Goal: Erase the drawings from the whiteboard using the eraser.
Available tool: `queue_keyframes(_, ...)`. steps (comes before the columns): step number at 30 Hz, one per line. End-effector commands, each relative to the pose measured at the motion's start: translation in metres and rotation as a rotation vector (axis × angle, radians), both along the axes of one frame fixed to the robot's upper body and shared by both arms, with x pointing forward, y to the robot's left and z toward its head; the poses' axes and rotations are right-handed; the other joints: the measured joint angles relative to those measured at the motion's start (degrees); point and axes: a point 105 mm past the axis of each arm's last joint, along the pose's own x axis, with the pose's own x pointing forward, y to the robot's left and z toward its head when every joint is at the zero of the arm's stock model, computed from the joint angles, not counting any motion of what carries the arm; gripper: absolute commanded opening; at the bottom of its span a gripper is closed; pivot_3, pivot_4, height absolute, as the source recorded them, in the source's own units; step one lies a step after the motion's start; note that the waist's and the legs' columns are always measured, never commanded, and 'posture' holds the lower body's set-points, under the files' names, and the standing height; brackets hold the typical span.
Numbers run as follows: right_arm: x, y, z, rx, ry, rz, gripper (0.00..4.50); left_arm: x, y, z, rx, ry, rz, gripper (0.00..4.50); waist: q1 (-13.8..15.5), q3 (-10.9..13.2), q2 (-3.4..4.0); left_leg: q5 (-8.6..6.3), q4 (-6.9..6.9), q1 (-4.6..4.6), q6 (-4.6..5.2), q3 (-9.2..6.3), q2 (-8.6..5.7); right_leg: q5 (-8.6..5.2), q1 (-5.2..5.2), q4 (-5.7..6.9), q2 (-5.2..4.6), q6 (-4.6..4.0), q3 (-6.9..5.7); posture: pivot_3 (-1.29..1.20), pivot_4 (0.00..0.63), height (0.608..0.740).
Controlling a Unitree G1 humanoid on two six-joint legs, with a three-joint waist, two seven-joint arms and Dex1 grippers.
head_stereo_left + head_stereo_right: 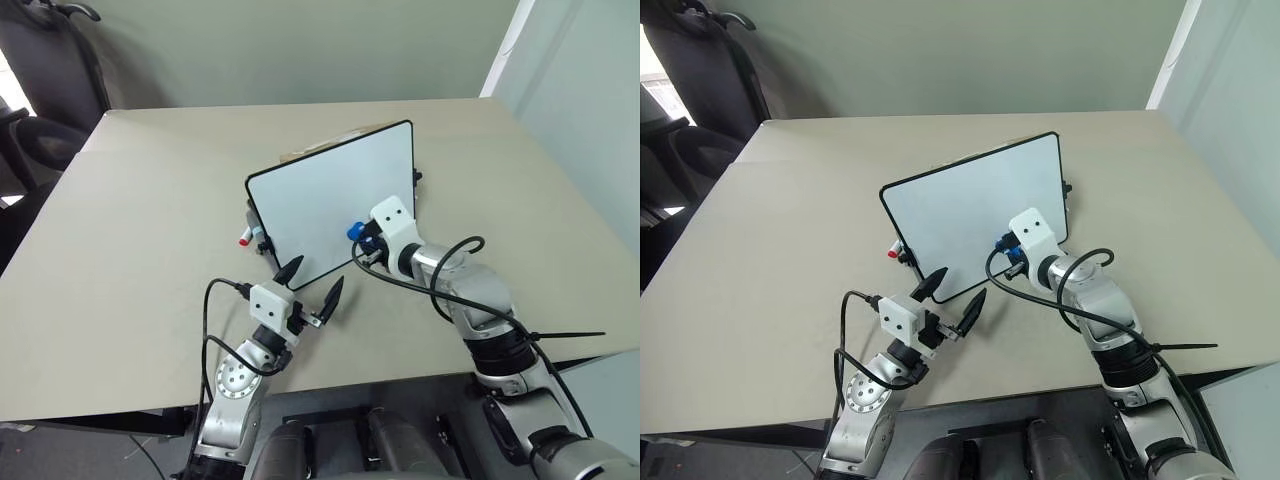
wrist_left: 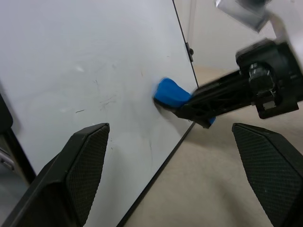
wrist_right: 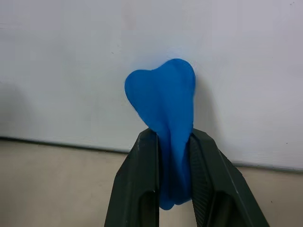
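The whiteboard (image 1: pixel 330 195) stands tilted on the table, its white face toward me. My right gripper (image 3: pixel 173 187) is shut on the blue eraser (image 3: pixel 163 109), whose tip presses against the board's lower right part (image 1: pixel 354 231). No red drawings show on the board; only faint grey smudges (image 2: pixel 106 101) are left near the eraser (image 2: pixel 171 92). My left gripper (image 1: pixel 312 282) is open in front of the board's lower corner, holding nothing, its black fingers (image 2: pixel 83 165) spread wide.
A white marker with a red cap (image 1: pixel 247 239) pokes out from behind the board's left edge. The beige table (image 1: pixel 130 230) spreads wide to the left and behind. Dark office chairs (image 1: pixel 40 90) stand beyond the table's far left corner.
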Motion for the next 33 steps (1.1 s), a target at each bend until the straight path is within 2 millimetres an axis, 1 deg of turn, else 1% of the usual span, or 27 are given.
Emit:
queue_keyframes(1, -0.008, 0.022, 0.042, 0.079, -0.140, 0.102, 0.49, -0.001, 0.000, 0.012, -0.011, -0.046, -0.007, 4.50, 0.0, 0.0, 0.00, 0.00, -0.01, 0.00, 0.00, 0.00, 0.00, 0.00, -0.01, 0.00, 0.00, 0.00, 0.00, 0.00, 0.150, 0.740)
queue_keyframes(5, -0.008, 0.022, 0.054, 0.110, -0.170, 0.108, 0.49, -0.001, 0.001, 0.013, -0.010, -0.046, -0.007, 4.50, 0.5, 0.0, 0.00, -0.01, 0.01, -0.02, -0.01, 0.00, 0.00, -0.03, 0.00, -0.07, 0.00, -0.01, 0.00, 0.00, 0.150, 0.740)
queue_keyframes(8, -0.007, 0.021, 0.056, 0.116, -0.173, 0.103, 0.49, -0.002, 0.001, 0.013, -0.009, -0.047, -0.008, 4.50, 0.8, 0.0, 0.00, -0.10, 0.09, -0.02, 0.05, 0.00, 0.00, -0.07, -0.03, -0.12, -0.01, -0.01, 0.00, 0.00, 0.150, 0.740)
queue_keyframes(10, -0.004, 0.018, 0.050, 0.104, -0.153, 0.085, 0.49, -0.002, 0.001, 0.013, -0.010, -0.048, -0.006, 4.50, 0.8, 0.0, -0.01, -0.14, 0.11, -0.03, 0.04, 0.00, -0.01, -0.08, -0.01, -0.12, -0.02, -0.04, 0.00, 0.00, 0.150, 0.740)
queue_keyframes(12, 0.001, 0.011, 0.036, 0.071, -0.118, 0.049, 0.49, -0.002, 0.002, 0.013, -0.010, -0.048, -0.001, 4.50, 0.8, 0.0, -0.01, -0.14, 0.10, -0.08, 0.04, 0.00, 0.00, -0.08, 0.01, -0.09, -0.02, -0.07, 0.00, 0.00, 0.150, 0.740)
queue_keyframes(16, 0.015, -0.010, 0.008, 0.000, -0.029, -0.068, 0.49, -0.002, 0.003, 0.014, -0.010, -0.050, 0.002, 4.50, 1.0, 0.0, -0.01, -0.13, 0.10, -0.06, 0.03, -0.01, 0.00, -0.10, 0.01, -0.03, -0.02, -0.08, -0.01, 0.00, 0.150, 0.740)
queue_keyframes(18, 0.016, -0.018, -0.002, -0.019, 0.002, -0.095, 0.49, -0.002, 0.004, 0.014, -0.007, -0.050, 0.004, 4.50, 0.9, 0.0, -0.01, -0.10, 0.17, 0.00, 0.04, -0.01, 0.00, -0.04, 0.03, -0.03, -0.02, -0.04, -0.01, 0.00, 0.150, 0.740)
queue_keyframes(22, 0.015, -0.028, -0.013, -0.044, 0.042, -0.118, 0.49, -0.002, 0.004, 0.013, 0.000, -0.049, 0.004, 4.50, 0.9, 0.0, -0.02, 0.03, 0.20, 0.22, 0.07, -0.01, 0.00, 0.09, 0.18, -0.05, -0.02, -0.04, 0.00, 0.00, 0.150, 0.740)
queue_keyframes(26, 0.012, -0.037, -0.018, -0.061, 0.063, -0.135, 0.49, 0.000, 0.003, 0.012, 0.007, -0.046, -0.001, 4.50, 0.9, 0.0, -0.01, 0.08, 0.20, 0.20, 0.03, -0.01, -0.01, 0.11, 0.24, -0.04, -0.02, -0.02, 0.00, 0.00, 0.150, 0.740)
queue_keyframes(29, 0.008, -0.051, -0.023, -0.087, 0.092, -0.171, 0.49, 0.001, 0.001, 0.010, 0.011, -0.041, -0.008, 4.50, 1.0, 0.0, -0.02, 0.06, 0.16, 0.14, -0.04, -0.01, -0.01, 0.15, 0.20, -0.05, -0.02, 0.02, -0.01, 0.00, 0.150, 0.740)
queue_keyframes(31, 0.007, -0.062, -0.020, -0.091, 0.088, -0.195, 0.49, 0.001, -0.001, 0.009, 0.013, -0.039, -0.015, 4.50, 1.1, 0.0, -0.01, 0.01, 0.11, 0.08, -0.07, -0.01, 0.00, 0.10, 0.14, -0.07, -0.02, 0.04, -0.01, 0.00, 0.150, 0.740)
queue_keyframes(33, 0.004, -0.075, -0.007, -0.065, 0.058, -0.211, 0.49, 0.002, -0.002, 0.008, 0.015, -0.036, -0.020, 4.50, 1.2, 0.0, -0.01, -0.09, 0.10, 0.00, -0.01, -0.01, 0.00, -0.05, 0.10, -0.07, -0.02, 0.08, -0.01, 0.00, 0.150, 0.740)
